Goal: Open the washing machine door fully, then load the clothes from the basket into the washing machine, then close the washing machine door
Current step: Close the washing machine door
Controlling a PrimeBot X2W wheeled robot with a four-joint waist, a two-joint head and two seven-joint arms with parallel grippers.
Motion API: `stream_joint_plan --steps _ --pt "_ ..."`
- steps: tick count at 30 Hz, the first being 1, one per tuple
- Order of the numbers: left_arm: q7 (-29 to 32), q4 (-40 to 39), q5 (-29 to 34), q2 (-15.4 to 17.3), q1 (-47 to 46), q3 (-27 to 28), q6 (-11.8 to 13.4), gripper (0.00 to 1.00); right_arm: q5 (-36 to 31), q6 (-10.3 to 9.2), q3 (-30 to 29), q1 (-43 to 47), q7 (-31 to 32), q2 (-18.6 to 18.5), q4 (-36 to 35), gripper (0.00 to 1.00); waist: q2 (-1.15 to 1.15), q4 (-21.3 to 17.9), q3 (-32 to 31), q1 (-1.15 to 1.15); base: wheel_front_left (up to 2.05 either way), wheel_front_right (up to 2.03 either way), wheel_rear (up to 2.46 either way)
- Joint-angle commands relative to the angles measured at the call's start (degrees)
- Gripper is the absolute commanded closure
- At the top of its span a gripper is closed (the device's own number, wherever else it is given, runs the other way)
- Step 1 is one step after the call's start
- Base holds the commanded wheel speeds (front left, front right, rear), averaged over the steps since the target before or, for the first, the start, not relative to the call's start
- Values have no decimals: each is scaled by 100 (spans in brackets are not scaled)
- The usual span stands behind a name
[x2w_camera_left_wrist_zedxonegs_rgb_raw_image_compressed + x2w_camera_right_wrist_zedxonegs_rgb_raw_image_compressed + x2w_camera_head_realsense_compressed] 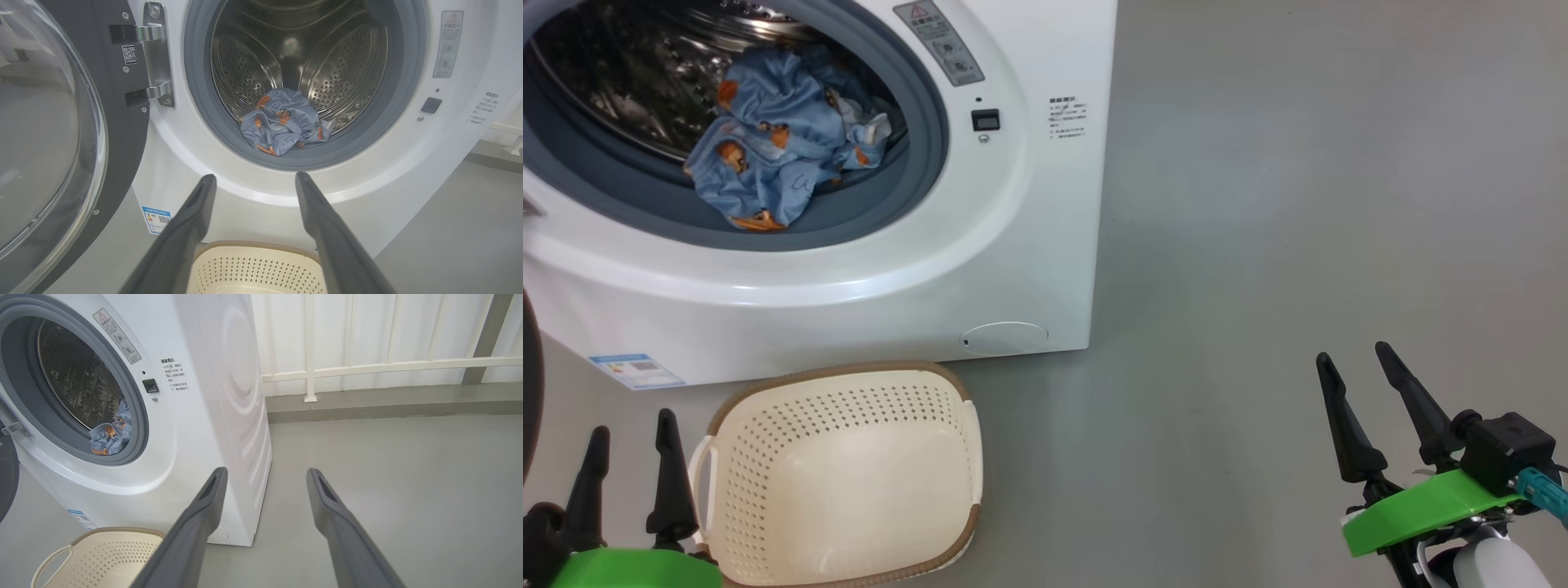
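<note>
Basket (849, 490) empty, clothes (776, 139) inside washing machine (1029, 204). Left gripper (633, 425), right gripper (1353, 354) wide, empty. Advise pushing door (41, 143) shut by rim.

door (118, 134) cut off L edge | basket (849, 408) btm edge cropped | warning label (939, 41) txt too small to read

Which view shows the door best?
The left wrist view: the door stands open on its hinge, glass bowl and black rim plain. The head and right wrist views catch just a dark sliver of its rim at their left edge.
</note>
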Motion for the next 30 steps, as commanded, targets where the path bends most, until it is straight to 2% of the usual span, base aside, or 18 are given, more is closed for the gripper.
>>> stream_joint_plan --steps 1,9,20,23,30 --pt "-37 -129 0 139 -65 191 -9 0 31 8 142 26 -44 -67 -145 0 0 57 3 0 0 0 0" --pt "-37 -124 -48 38 -31 280 -9 0 35 8 300 -35 -44 -116 -94 0 0 426 -7 0 0 0 0" --pt "-37 -171 -85 -156 119 444 -9 0 83 8 581 -170 -44 -237 24 0 0 1175 -132 0 0 0 0" --pt "-37 -159 -127 -220 220 506 -9 0 119 8 698 -185 -44 -282 81 0 0 1492 -213 0 0 0 0" --pt "-37 -147 -112 -304 360 581 -9 0 154 8 863 -211 -44 -310 131 0 0 1889 -273 0 0 0 0"
